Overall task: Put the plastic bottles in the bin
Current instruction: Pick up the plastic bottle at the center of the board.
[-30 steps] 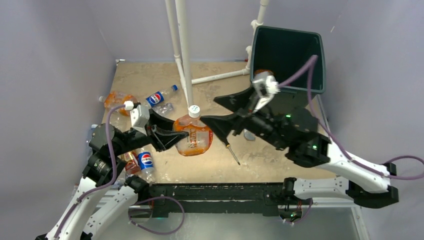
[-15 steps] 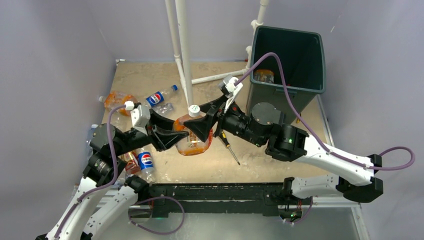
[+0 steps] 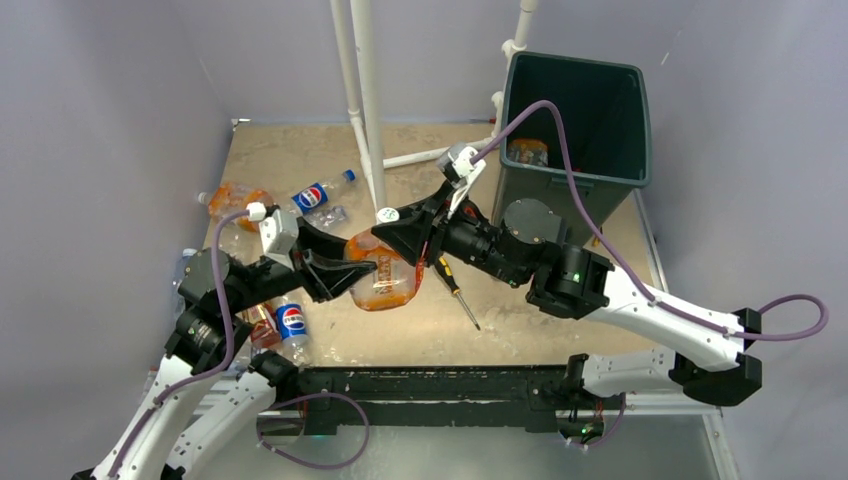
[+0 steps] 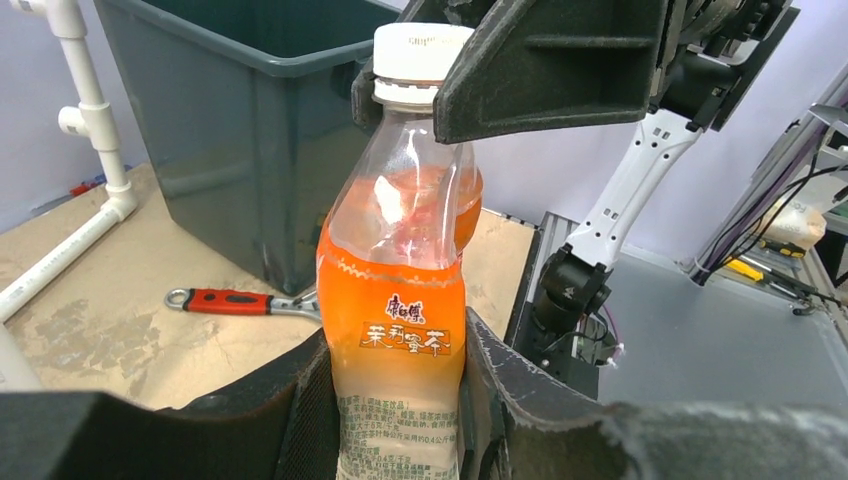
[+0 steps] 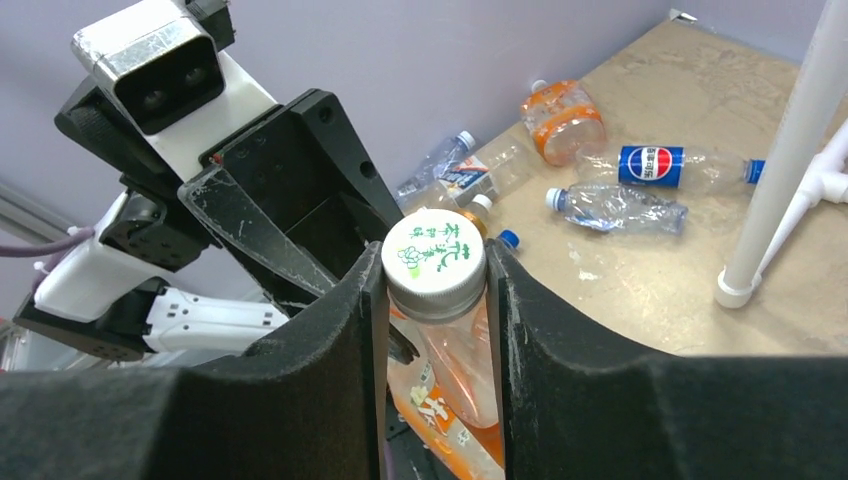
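Observation:
An orange-labelled plastic bottle (image 3: 382,278) with a white cap (image 5: 433,258) is held tilted above the table between both arms. My left gripper (image 3: 350,272) is shut on its lower body (image 4: 400,300), one finger on each side. My right gripper (image 3: 395,222) is shut on its cap and neck, the pads touching both sides. The dark green bin (image 3: 573,60) stands at the back right with one orange bottle (image 3: 527,152) inside. More bottles lie at the left: a Pepsi one (image 3: 322,192), an orange one (image 3: 237,198) and another Pepsi one (image 3: 291,322).
A yellow-and-black screwdriver (image 3: 458,292) lies under my right arm. A red-handled wrench (image 4: 235,300) lies by the bin's wall (image 4: 250,130). White PVC pipes (image 3: 365,100) rise from the table's middle and run along the back. A crushed clear bottle (image 5: 615,208) lies near the pipe.
My right arm has moved slightly left to the held bottle and its jaws have closed on the cap. The bottle has barely moved. My left gripper's hold is unchanged.

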Controlling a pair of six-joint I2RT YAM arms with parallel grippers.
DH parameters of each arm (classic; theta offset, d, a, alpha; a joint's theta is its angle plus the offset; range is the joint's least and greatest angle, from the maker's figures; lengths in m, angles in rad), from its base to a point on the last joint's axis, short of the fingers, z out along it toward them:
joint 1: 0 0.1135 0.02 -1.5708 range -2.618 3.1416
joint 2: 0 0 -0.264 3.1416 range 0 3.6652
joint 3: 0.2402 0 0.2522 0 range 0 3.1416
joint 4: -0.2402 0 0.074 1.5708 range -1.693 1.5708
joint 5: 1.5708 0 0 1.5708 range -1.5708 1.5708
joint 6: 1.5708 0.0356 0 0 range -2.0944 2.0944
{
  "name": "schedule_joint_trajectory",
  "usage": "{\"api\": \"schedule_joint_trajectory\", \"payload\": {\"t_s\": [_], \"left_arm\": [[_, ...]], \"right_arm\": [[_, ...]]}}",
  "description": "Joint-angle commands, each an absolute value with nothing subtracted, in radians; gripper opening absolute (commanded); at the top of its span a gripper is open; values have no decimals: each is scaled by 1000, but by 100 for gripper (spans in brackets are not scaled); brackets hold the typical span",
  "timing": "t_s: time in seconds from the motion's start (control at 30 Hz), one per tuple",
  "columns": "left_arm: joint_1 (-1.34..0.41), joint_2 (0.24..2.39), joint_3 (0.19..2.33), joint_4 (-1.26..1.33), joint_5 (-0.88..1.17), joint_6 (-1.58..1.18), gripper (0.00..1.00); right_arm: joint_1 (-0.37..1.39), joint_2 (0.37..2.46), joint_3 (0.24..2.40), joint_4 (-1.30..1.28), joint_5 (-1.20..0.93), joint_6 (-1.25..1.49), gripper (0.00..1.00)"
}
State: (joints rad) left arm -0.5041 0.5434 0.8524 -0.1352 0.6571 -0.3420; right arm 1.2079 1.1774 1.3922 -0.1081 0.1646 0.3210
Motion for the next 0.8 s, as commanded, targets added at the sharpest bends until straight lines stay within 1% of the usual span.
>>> {"api": "schedule_joint_trajectory", "payload": {"t_s": [0.0,0.07,0.1,0.17,0.27,0.33,0.37,0.4,0.43,0.5,0.63,0.67,0.7,0.77], "left_arm": [[-500,544,894,-172,538,-340,53],[-500,529,913,-216,392,-352,84],[-500,513,912,-215,333,-363,91],[-500,463,895,-187,213,-382,96],[-500,393,846,-128,70,-407,99],[-500,362,821,-109,-5,-427,99],[-500,351,809,-104,-41,-443,99],[-500,344,798,-99,-62,-453,99],[-499,340,787,-94,-83,-465,99],[-499,342,768,-94,-125,-497,99],[-499,341,741,-100,-169,-548,99],[-499,340,732,-96,-184,-568,99],[-499,338,722,-95,-197,-592,99],[-500,336,705,-94,-212,-641,99]], "right_arm": [[1203,1115,1397,-25,143,297,0],[1203,1073,1422,-60,203,251,0],[1203,1056,1451,-92,260,224,0],[1203,1025,1517,-151,394,143,0],[1203,997,1581,-160,662,16,0],[1203,991,1576,-67,844,-141,0],[1203,991,1562,6,951,-226,0],[1203,990,1546,114,1008,-324,0],[1203,996,1537,212,1053,-439,0],[1202,1016,1546,419,1115,-578,0],[1168,1077,1636,645,1151,-821,0],[1131,1103,1660,669,1153,-847,0],[1070,1132,1695,618,1147,-828,0],[920,1200,1792,309,1106,-630,0]]}}
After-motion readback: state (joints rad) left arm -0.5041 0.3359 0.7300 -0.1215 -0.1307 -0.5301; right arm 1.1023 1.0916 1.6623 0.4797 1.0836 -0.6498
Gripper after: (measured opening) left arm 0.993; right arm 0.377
